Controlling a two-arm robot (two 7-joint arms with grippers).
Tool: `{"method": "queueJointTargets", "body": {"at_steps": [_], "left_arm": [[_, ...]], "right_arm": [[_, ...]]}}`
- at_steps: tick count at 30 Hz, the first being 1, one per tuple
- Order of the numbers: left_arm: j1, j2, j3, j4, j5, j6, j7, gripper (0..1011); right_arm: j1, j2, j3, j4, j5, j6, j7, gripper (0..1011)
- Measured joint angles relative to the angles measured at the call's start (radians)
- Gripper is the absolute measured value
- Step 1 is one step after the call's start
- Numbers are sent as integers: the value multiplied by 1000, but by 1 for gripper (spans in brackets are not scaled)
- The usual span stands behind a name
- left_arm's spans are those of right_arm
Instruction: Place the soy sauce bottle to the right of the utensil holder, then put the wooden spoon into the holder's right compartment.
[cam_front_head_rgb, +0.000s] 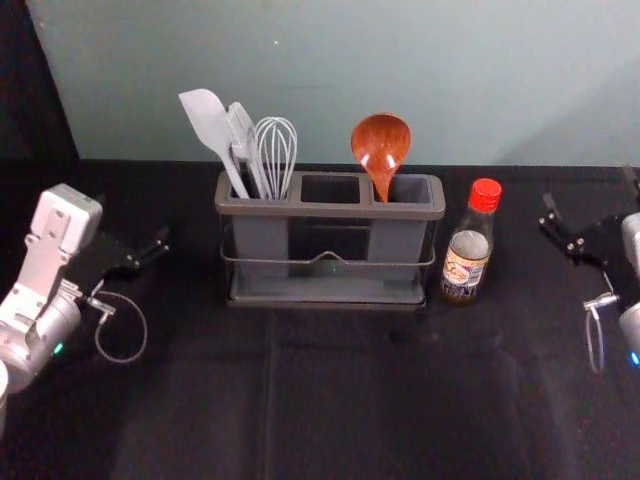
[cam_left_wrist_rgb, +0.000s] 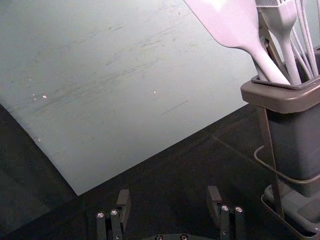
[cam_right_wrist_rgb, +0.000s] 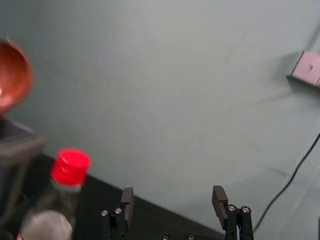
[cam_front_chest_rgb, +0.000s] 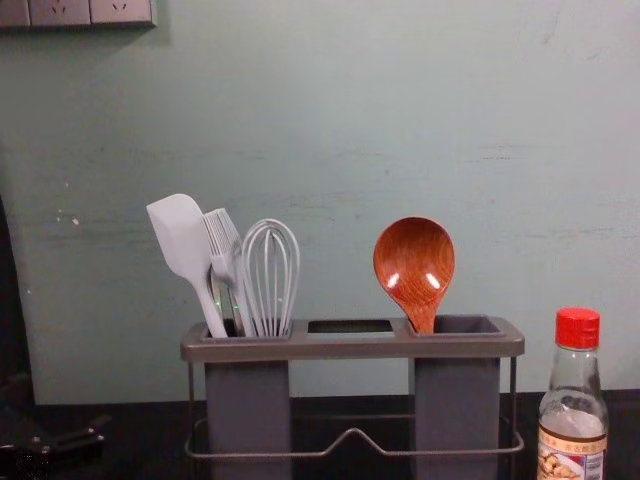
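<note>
Soy btl (cam_front_head_rgb: 468, 250) stands btwn holder (cam_front_head_rgb: 330, 299) & nearer R gripper (cam_right_wrist_rgb: 173, 196), head view mid-right, jaws apart; L gripper (cam_left_wrist_rgb: 168, 195), mid-left, also open.

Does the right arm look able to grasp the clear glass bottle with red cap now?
Probably yes: the right gripper is open and empty, and in the head view nothing stands between it and the bottle.
</note>
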Motion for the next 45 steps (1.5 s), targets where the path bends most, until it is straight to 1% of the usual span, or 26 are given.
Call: {"method": "queueJointTargets", "body": {"at_steps": [1,3,4,5,8,10,13,15,16,19,20,22,24,25,27,29,30,33,35,39,42,45], "left_arm": [[0,0,0,0,0,0,0,1005],[0,0,0,0,0,0,0,1005],[0,0,0,0,0,0,0,1005],[0,0,0,0,0,0,0,1005],[0,0,0,0,0,0,0,1005],[0,0,0,0,0,0,0,1005],[0,0,0,0,0,0,0,1005],[0,0,0,0,0,0,0,1005],[0,0,0,0,0,0,0,1005],[0,0,0,0,0,0,0,1005],[0,0,0,0,0,0,0,1005],[0,0,0,0,0,0,0,1005],[0,0,0,0,0,0,0,1005],[0,0,0,0,0,0,0,1005],[0,0,0,0,0,0,0,1005],[0,0,0,0,0,0,0,1005],[0,0,0,0,0,0,0,1005],[0,0,0,0,0,0,0,1005],[0,0,0,0,0,0,0,1005],[0,0,0,0,0,0,0,1005],[0,0,0,0,0,0,0,1005],[0,0,0,0,0,0,0,1005]], "right_arm": [[12,0,1,15,-13,17,0,1004],[23,0,0,28,-24,33,2,1004],[37,3,-4,43,-38,51,3,1004],[37,3,-4,43,-38,51,3,1004],[78,13,-24,75,-75,94,20,1004],[95,18,-33,89,-88,109,29,1004],[147,26,-56,131,-112,140,49,1004],[168,28,-64,149,-119,148,54,1004],[189,28,-73,169,-124,156,59,1004],[222,27,-83,199,-128,164,65,1004],[245,25,-89,220,-130,169,68,1004],[267,22,-93,241,-130,174,72,1004],[286,17,-97,258,-128,178,74,1004],[305,12,-99,277,-123,181,75,1004],[321,7,-104,293,-118,183,79,1004],[344,-4,-108,323,-103,187,82,1004],[344,-4,-108,323,-103,187,82,1004],[353,-15,-104,338,-77,191,90,1004],[352,-19,-100,340,-50,197,108,1004],[342,-13,-98,327,-27,206,128,1004],[317,2,-96,283,-3,229,156,1004],[296,13,-95,253,9,237,168,1004]]}}
